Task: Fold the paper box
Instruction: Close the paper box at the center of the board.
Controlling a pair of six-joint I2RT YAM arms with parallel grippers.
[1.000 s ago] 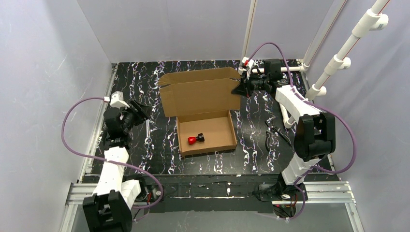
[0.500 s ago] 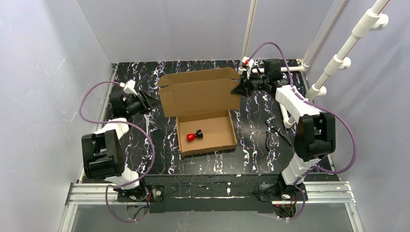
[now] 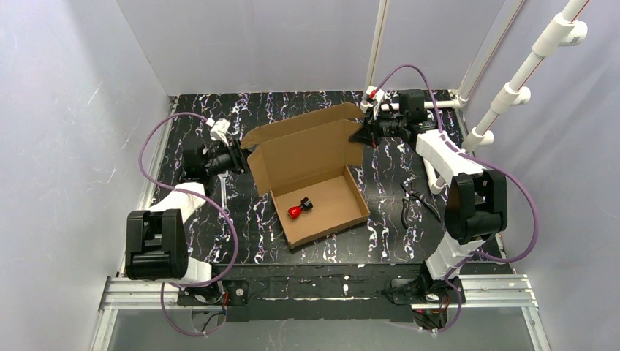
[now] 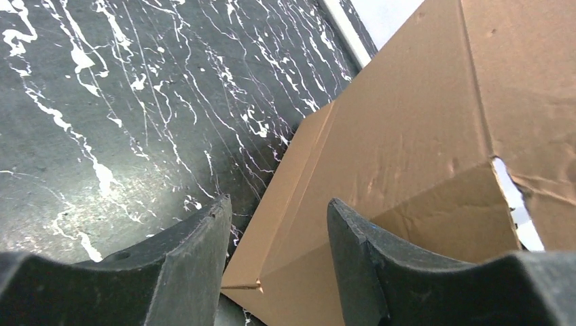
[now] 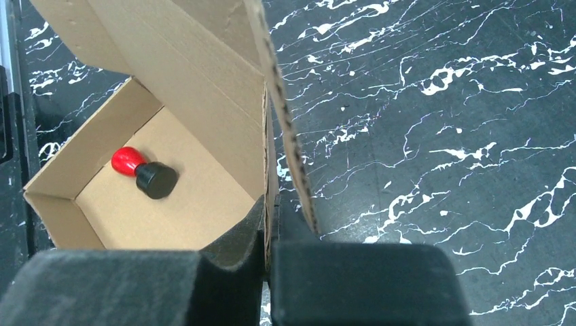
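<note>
Position: paper box (image 3: 314, 179) sits near the middle of the bench (image 3: 380, 234), skewed to the bench edges. Its tray is open upward and the lid stands up from the tray's far side.

In the tray: one small red-and-black item (image 3: 298, 210) lying on the tray floor (identity not clear).

Right pincer (image 5: 266, 234): closed narrow on the flap at the lid's right end. The cardboard edge runs straight in between its fingers.

Left pincer (image 4: 276, 207): fingers parted at a middling width at the left end of the box, with a box corner showing in the gap. Nothing clamped; cannot tell whether a finger touches the cardboard.

Black pliers (image 3: 409, 201) lie on the bench to the right of the box, apart from it
</note>
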